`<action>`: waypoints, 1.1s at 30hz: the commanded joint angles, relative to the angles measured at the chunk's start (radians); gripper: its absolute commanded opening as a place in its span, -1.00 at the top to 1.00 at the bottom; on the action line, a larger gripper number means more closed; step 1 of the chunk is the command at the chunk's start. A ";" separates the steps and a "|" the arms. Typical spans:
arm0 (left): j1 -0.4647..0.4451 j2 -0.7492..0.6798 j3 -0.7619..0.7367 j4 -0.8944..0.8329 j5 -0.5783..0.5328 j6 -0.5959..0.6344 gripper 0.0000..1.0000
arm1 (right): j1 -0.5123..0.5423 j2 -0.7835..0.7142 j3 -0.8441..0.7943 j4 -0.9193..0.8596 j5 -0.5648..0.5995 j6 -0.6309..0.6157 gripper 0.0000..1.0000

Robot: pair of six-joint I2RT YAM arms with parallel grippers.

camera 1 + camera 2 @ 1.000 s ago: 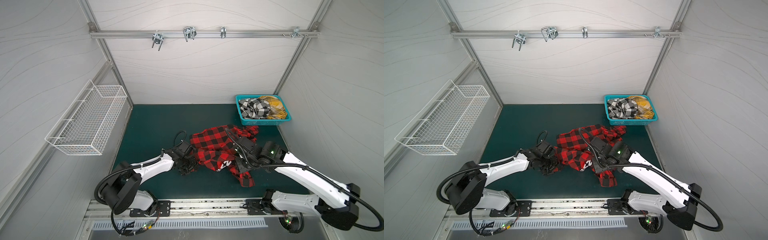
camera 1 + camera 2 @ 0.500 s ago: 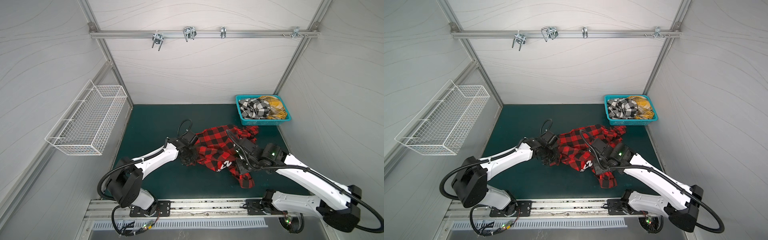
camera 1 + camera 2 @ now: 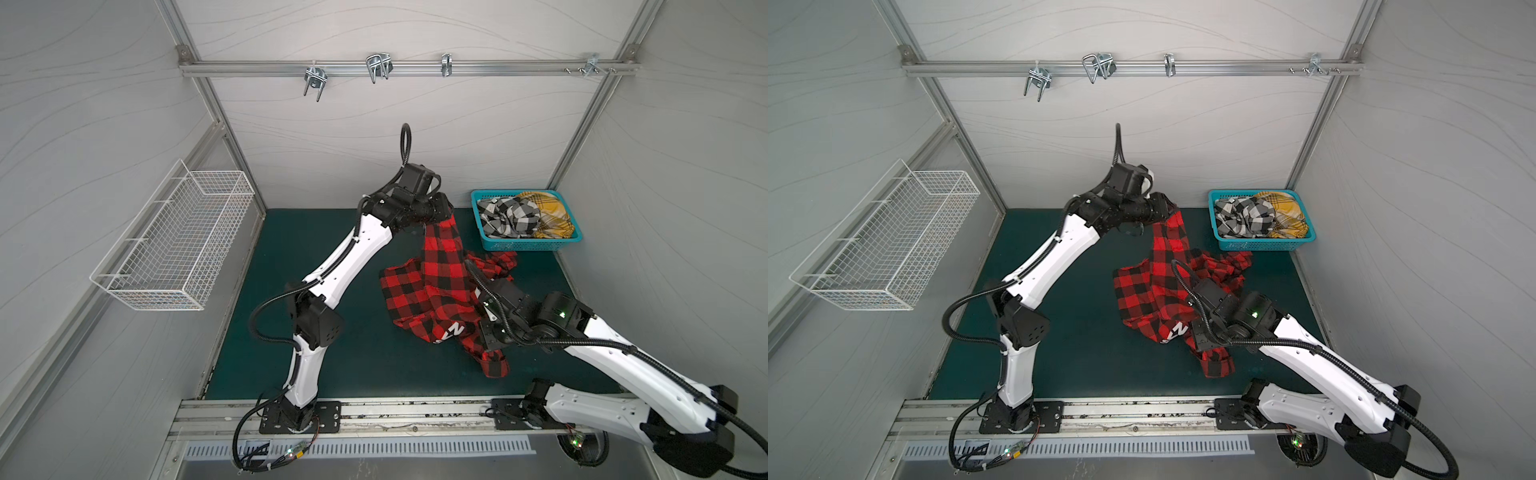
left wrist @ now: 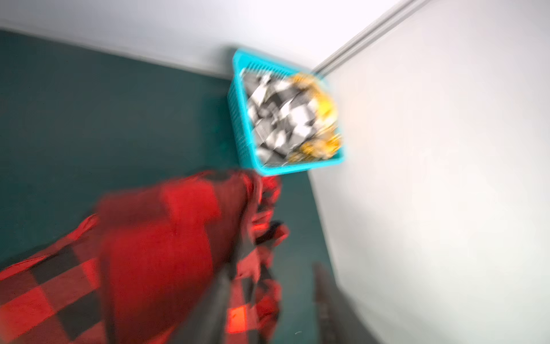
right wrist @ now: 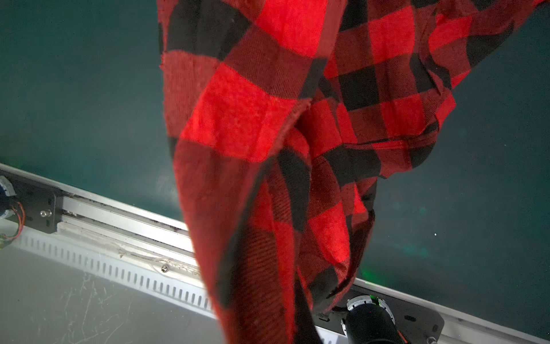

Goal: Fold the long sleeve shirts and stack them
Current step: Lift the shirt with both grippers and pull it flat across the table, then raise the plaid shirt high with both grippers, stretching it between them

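The red-and-black plaid shirt (image 3: 428, 295) lies crumpled mid-mat, white letters (image 3: 453, 331) showing. One strip of it rises to my left gripper (image 3: 446, 210), raised high near the back wall. In the blurred left wrist view the jaws stand apart (image 4: 272, 268), with cloth (image 4: 166, 256) draped along one finger. My right gripper (image 3: 486, 332) is shut on the shirt's near edge, and cloth (image 5: 268, 149) hangs from it onto the mat. The black-and-white shirt (image 3: 507, 216) and the yellow plaid shirt (image 3: 548, 212) sit bunched in the turquoise basket (image 3: 528, 246).
The basket stands in the back right corner against the wall. A white wire basket (image 3: 178, 241) hangs on the left wall. A metal rail with hooks (image 3: 374, 68) crosses the back wall overhead. The aluminium base rail (image 3: 415, 411) borders the mat's front edge.
My left arm has swung from the shirt's left edge on the mat up and back toward the basket, pulling a strip of the red shirt up. The right arm has hardly moved.
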 commanded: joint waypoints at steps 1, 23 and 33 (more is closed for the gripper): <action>0.023 -0.136 -0.197 -0.122 -0.079 0.049 -0.99 | -0.053 -0.039 0.029 -0.042 -0.011 0.003 1.00; 0.110 -0.705 -1.464 0.690 0.213 -0.627 -0.99 | -0.287 0.001 0.277 -0.009 -0.190 -0.053 1.00; 0.074 -0.562 -1.523 0.717 0.275 -0.811 -0.86 | -0.300 -0.033 0.263 -0.008 -0.193 -0.045 1.00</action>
